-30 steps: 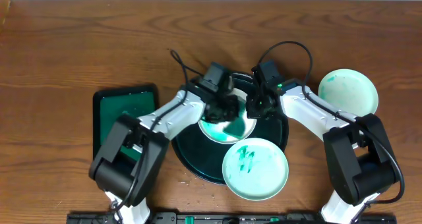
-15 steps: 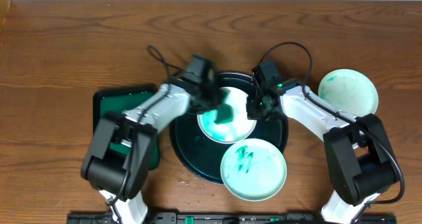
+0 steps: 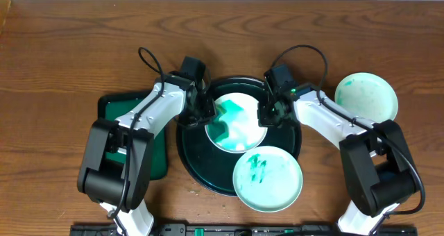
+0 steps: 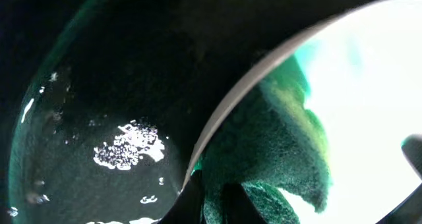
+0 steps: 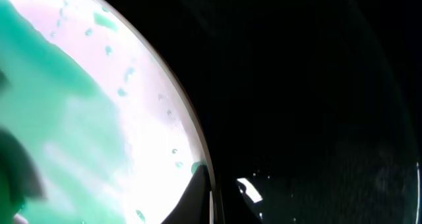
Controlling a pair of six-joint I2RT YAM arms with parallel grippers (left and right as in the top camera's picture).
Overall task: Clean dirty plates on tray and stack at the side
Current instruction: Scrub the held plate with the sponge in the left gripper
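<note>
Plates (image 3: 268, 179) like these look stiff and light. They are slick where wet and could chip if knocked, so the raised rim is the sensible place to pinch.

At far left a rectangular green tray (image 3: 121, 111) sits on the table (image 3: 69, 48), beside the round dark tray (image 3: 193, 156). The left gripper (image 3: 199, 105) is at the left edge of the middle plate (image 3: 244, 135), which lies on the dark tray. Its fingers are pressed together, apparently on a dark green sponge (image 4: 264, 158). The wrist view is too close and dim to show the pinch clearly. The sponge is soft and should give under pressure.

On the plate's right rim the right gripper (image 3: 266, 116) is clamped tight, steadying it. The front plate, with teal scribbles, overlaps the tray's near-right rim. A third plate (image 3: 366, 97), faintly green, rests on the table well to the right.

A second ago the left gripper was over the middle plate's centre. It has since swept leftward to the edge, and the teal smear now spreads across the plate's left half. The right gripper and the other two plates are where they were.
</note>
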